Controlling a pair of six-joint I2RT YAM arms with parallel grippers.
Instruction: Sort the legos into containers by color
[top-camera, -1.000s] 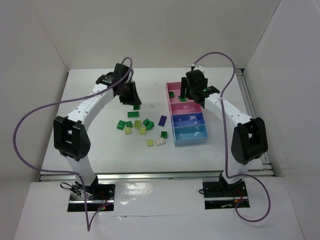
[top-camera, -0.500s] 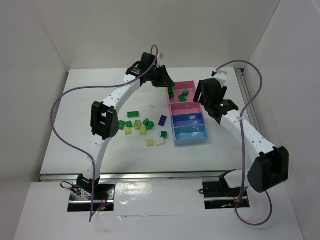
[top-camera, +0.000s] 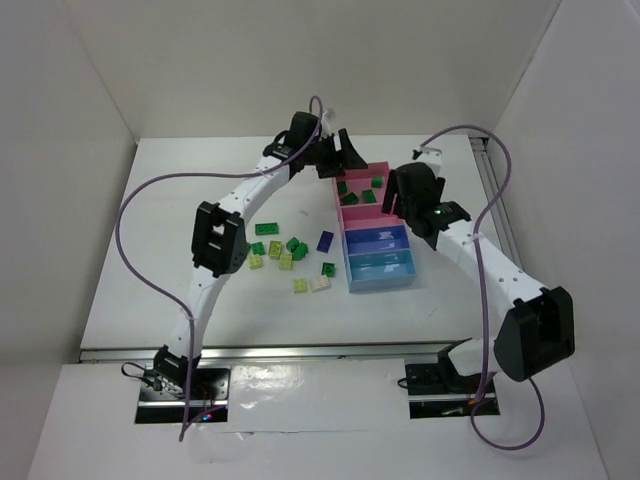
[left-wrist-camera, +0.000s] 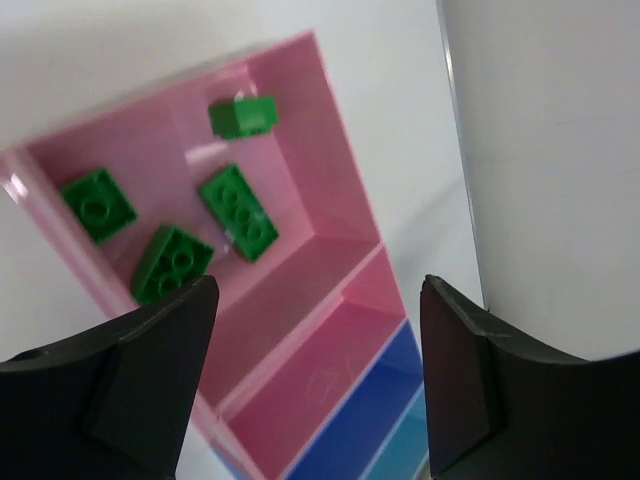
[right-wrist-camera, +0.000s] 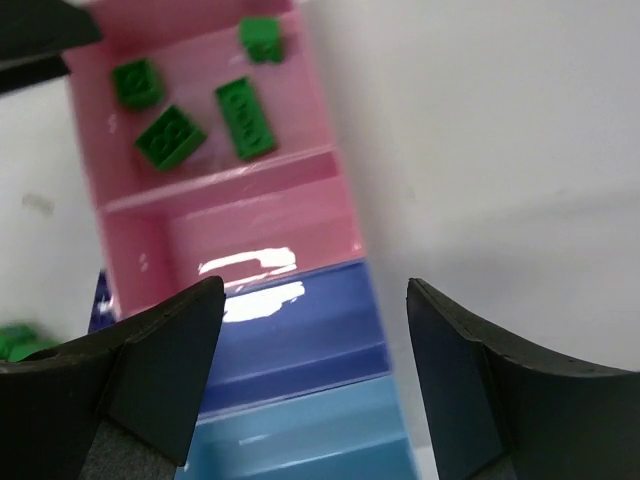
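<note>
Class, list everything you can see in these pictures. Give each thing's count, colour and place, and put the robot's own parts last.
table: one, white, under everything.
containers: four joined bins in a row, two pink, one periwinkle, one light blue, right of centre.
binned green legos: four, dark green, in the far pink bin.
loose green legos: five in view, dark green, on the table left of the bins.
yellow-green legos: four, pale, among the loose group.
cream lego: one, cream-white, near edge of the group.
purple lego: one, dark purple, just left of the bins.
left gripper: one, black, open, above the far pink bin.
right gripper: one, black, open, over the bins.
</note>
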